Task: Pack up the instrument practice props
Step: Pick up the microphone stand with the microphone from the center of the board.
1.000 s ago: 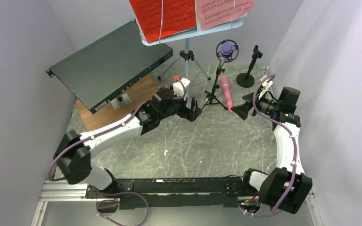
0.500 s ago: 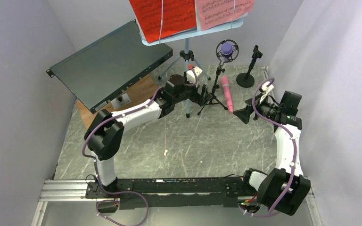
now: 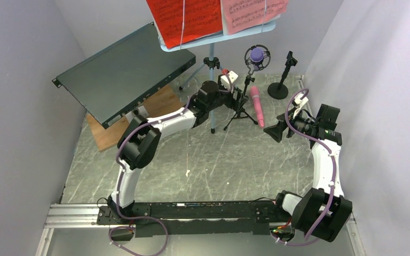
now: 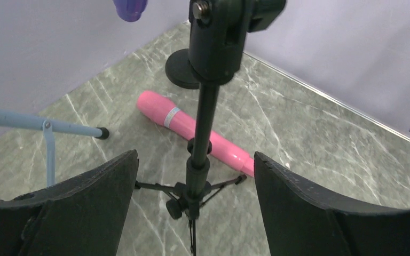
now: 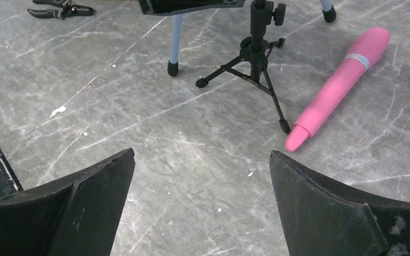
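We see the black tripod mic stand [image 4: 206, 114] upright toward the back of the table. Its pole rises between the spread fingers of our left gripper [image 4: 194, 156] and touches neither. The purple microphone [image 3: 257, 55] on top is cropped in the left wrist view. The pink microphone [image 5: 339, 88] lies just beside the tripod's legs. Our right gripper [image 5: 200, 154] hangs wide open and holds nothing. The light-blue music rack [image 3: 192, 45] runs off the top edge.
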### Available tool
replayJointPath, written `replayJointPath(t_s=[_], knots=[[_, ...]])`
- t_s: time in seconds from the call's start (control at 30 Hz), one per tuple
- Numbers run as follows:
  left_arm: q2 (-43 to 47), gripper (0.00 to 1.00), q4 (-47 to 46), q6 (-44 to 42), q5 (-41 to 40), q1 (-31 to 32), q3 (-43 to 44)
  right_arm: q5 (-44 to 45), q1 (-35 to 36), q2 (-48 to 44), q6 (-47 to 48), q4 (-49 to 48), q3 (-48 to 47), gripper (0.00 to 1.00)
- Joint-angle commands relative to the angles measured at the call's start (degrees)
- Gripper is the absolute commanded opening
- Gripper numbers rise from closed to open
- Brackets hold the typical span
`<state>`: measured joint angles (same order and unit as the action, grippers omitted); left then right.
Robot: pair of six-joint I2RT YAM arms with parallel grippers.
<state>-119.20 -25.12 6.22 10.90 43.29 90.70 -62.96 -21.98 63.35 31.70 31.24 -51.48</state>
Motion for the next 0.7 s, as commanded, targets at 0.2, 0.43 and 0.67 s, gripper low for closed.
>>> replayJointPath(t_s=[0.2, 0.43, 0.67], knots=[[-7.0, 0.78, -5.7, -2.7, 0.3, -0.4, 9.6, -2.0, -0.2, 0.5, 3.2, 2.4, -3.0, 1.0], [-9.4, 0.69, -6.9, -3.2, 0.2, -0.4, 12.3, -2.3, -0.2, 0.5, 3.6, 2.7, -3.0, 1.0], [-10.2, 0.58, -9.0, -3.4, 1.4, -0.4, 13.0, -2.2, -0.2, 0.5, 3.7, 2.9, -3.0, 1.0]])
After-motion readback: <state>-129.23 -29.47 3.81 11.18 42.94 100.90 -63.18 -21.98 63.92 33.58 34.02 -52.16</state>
